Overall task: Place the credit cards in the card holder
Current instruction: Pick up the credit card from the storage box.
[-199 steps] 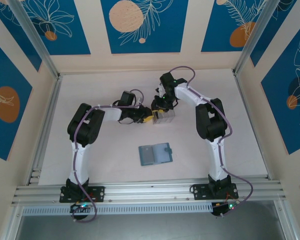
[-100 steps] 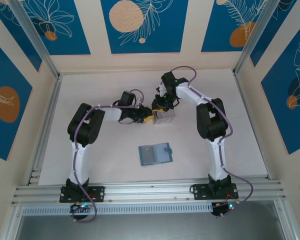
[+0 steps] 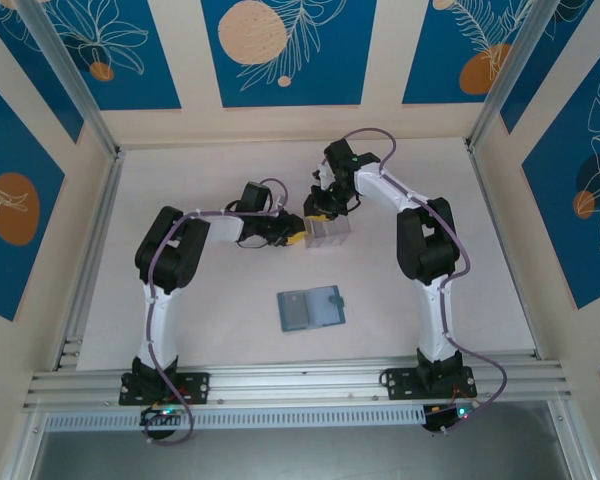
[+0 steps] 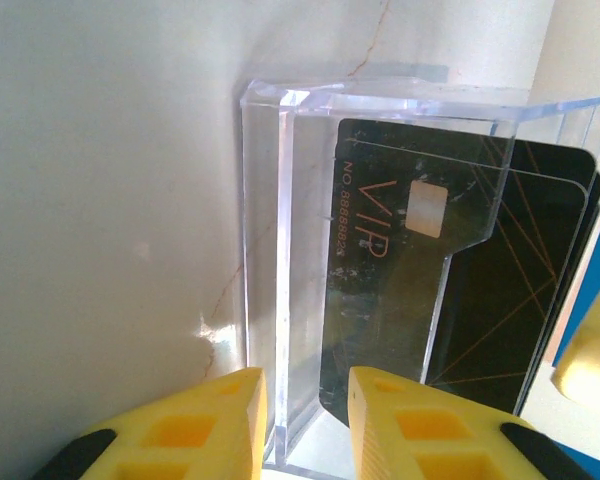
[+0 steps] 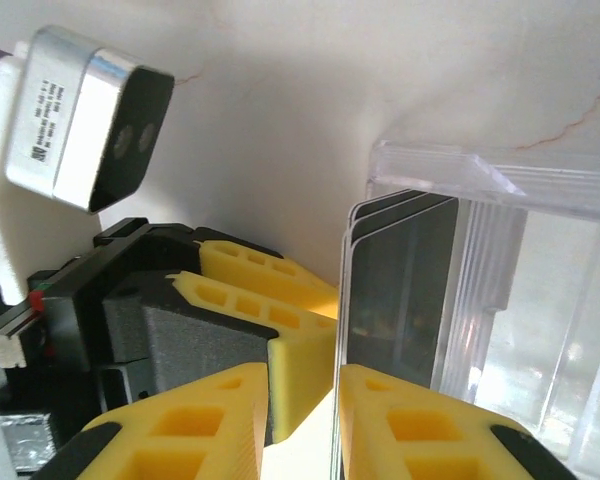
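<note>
The teal card holder [image 3: 312, 308] lies open and flat on the table, nearer the arms than both grippers. The black credit cards [image 4: 410, 290] stand on edge inside a clear plastic box [image 3: 330, 235]. From the left, my left gripper [image 3: 296, 238] is partly open at the clear box's left end, its yellow pads apart. My right gripper [image 3: 323, 214] hangs over the box, jaws partly open astride the cards' upper edge [image 5: 395, 290]. Its right pad [image 5: 420, 420] touches the cards; a gap remains before its left pad [image 5: 195, 430].
Aluminium rails [image 3: 90, 250] edge the table on the left and along the front. The left gripper's yellow fingers [image 5: 260, 275] and wrist camera [image 5: 85, 125] sit close beside my right gripper. Open tabletop lies around the card holder.
The right gripper's jaws have narrowed around the cards' edge and its arm has shifted slightly. The left arm, the box and the card holder have stayed put.
</note>
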### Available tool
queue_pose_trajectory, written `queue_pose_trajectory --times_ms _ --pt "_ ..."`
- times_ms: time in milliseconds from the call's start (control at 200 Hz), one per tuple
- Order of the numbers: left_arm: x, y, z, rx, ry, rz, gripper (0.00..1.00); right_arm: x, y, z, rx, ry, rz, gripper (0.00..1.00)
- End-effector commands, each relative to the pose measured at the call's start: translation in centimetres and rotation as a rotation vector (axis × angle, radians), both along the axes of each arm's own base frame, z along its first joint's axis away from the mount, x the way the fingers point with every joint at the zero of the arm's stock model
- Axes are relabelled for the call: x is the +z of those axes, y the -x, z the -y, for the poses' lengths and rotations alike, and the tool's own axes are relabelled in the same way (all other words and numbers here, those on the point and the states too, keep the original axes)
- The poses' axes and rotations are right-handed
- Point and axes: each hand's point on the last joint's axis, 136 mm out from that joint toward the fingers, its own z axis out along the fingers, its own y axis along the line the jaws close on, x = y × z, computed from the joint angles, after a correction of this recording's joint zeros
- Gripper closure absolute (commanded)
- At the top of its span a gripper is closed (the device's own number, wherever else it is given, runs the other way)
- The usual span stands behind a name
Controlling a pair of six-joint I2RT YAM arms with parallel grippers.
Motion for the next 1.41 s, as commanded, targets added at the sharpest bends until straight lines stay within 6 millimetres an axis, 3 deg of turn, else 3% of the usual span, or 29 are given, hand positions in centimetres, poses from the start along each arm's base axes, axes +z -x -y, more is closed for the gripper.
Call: queue_pose_trajectory --times_ms 0,110,230,635,880,1055,1400 --pt "-0.8 0.6 0.7 -0.021 -0.003 -0.010 0.73 1.8 0.3 0.3 0.009 -0.015 0.013 0.73" --pt "-0.9 0.6 0.7 -0.020 -0.003 -0.011 0.73 0.6 0.1 0.9 0.005 0.057 0.007 0.70" --pt "-0.8 0.6 0.7 -0.021 -0.002 -0.010 0.73 0.0 0.2 0.3 0.015 0.037 -0.014 0.65" --pt "-0.8 0.6 0.8 -0.024 0.001 -0.010 0.73 -1.5 0.8 -1.0 0.029 0.009 -0.072 0.65" --pt "-1.0 0.5 0.8 -0.024 0.001 -0.010 0.73 0.0 1.2 -2.3 0.038 -0.081 -0.079 0.66" --pt "-1.3 0.6 0.7 -0.023 -0.003 -0.017 0.73 1.4 1.0 -2.1 0.031 -0.095 -0.052 0.69" --pt "-1.6 0.8 0.7 -0.025 -0.006 -0.021 0.73 1.7 1.0 -1.7 0.022 -0.094 -0.048 0.72"
